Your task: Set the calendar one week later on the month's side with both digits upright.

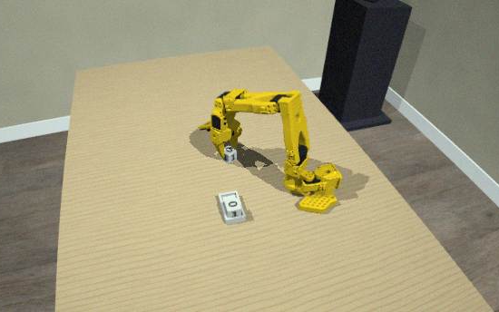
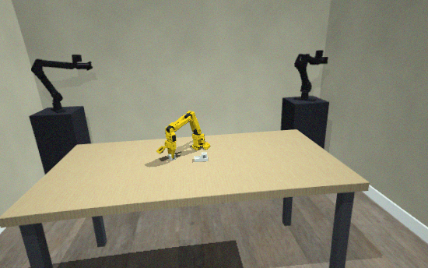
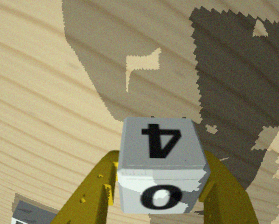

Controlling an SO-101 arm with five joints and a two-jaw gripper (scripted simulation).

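My gripper (image 1: 229, 152) (image 2: 171, 155) (image 3: 162, 172) is shut on a small white cube (image 1: 230, 155) (image 2: 170, 157) (image 3: 157, 145), with one finger against each side. The cube is low at the table top; whether it touches cannot be told. In the wrist view one face shows an upside-down 4 and the face below it a 0. The white tray (image 1: 236, 221) (image 2: 200, 160) lies flat on the table, apart from the gripper. A second cube (image 1: 232, 204) (image 2: 205, 155) is in the tray's near part in the top view, with 0 on top and 1 on its near face. The tray's far part is empty.
The wooden table (image 1: 145, 254) (image 2: 249, 171) carries the arm's yellow base (image 1: 318, 204) (image 2: 201, 146), to the right of the tray in the top view. A pale grey corner shows at the wrist view's lower left. Dark pedestals (image 1: 358, 63) (image 2: 60, 132) stand beyond the table.
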